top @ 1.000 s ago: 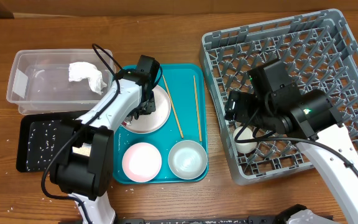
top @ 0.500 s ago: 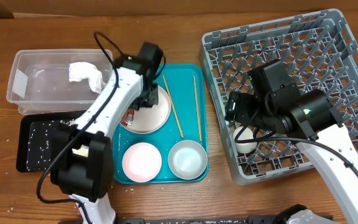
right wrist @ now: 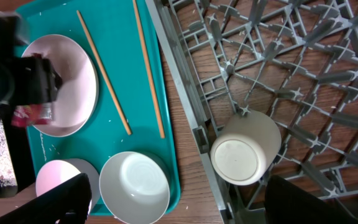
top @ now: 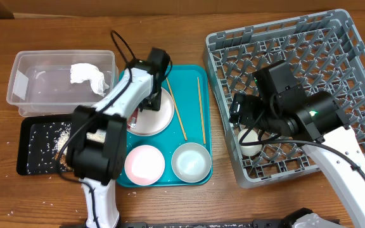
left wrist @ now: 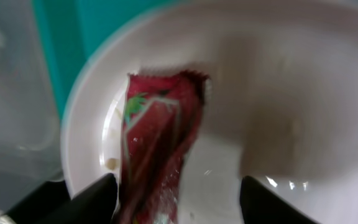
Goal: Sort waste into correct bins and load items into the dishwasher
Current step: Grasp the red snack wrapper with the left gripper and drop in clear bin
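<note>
The crinkled red snack wrapper (left wrist: 157,143) is seen lying on the round whitish-pink plate (left wrist: 278,93), between the widely parted fingers of the left end effector (left wrist: 178,194). The right end effector (right wrist: 179,196) is spread wide, empty.

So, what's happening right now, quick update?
Left fingers open, straddling the red wrapper on the plate. Right fingers open above the cup in the rack. Nothing seen in the way.

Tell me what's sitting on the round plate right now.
A crinkled red snack wrapper lies on the plate, between the open fingers of the left end effector. Overhead, the arm covers part of it.
</note>
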Motion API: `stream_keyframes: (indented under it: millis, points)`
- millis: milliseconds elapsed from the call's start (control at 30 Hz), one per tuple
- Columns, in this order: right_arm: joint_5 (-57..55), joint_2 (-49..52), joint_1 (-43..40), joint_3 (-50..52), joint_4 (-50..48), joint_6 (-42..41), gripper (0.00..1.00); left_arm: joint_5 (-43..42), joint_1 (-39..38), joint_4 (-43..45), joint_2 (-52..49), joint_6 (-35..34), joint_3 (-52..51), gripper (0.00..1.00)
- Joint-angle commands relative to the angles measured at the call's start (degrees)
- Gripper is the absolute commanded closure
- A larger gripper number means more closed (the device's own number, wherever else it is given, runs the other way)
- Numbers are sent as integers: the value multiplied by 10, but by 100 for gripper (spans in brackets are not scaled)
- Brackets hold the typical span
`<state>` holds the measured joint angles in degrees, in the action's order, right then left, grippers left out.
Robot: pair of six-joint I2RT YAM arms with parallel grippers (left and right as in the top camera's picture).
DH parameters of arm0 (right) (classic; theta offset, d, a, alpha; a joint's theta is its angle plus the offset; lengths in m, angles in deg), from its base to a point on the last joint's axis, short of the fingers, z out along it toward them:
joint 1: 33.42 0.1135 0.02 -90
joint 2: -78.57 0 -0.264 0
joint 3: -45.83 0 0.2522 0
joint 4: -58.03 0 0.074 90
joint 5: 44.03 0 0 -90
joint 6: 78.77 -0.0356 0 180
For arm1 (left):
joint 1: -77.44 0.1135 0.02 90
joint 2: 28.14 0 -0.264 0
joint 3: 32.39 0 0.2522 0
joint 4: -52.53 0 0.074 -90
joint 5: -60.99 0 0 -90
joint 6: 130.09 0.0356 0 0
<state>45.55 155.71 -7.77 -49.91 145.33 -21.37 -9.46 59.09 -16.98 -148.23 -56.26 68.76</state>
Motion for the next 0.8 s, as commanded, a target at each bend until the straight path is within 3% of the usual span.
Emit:
stream_keyframes:
  millis: [0, 33, 67, 100, 367, 633, 700, 767]
  points:
    - [-3, -2, 3, -9, -1, 0, 9, -4, -1, -20, -28, -8, -7, 60]
    - [-3, -2, 3, -9, -1, 0, 9, -25, -3, -27, -27, -8, -3, 70]
    - [-3, -2, 3, -9, -2, 0, 9, -48, -5, -39, -25, -12, 7, 89]
    - [-3, -2, 3, -9, -3, 0, 9, -61, -7, -51, -22, -24, 19, 96]
    - [-3, -2, 3, -9, 5, 0, 9, -101, 12, -183, 44, -64, 183, 96]
    - [-3, -2, 3, -9, 4, 0, 9, -88, 130, -158, 101, -83, 216, 96]
    - [-3, -2, 3, -9, 3, 0, 6, -89, 162, -139, 90, -83, 207, 88]
    - [-3, -2, 3, -9, 3, 0, 5, -108, 187, -123, 74, -80, 205, 64]
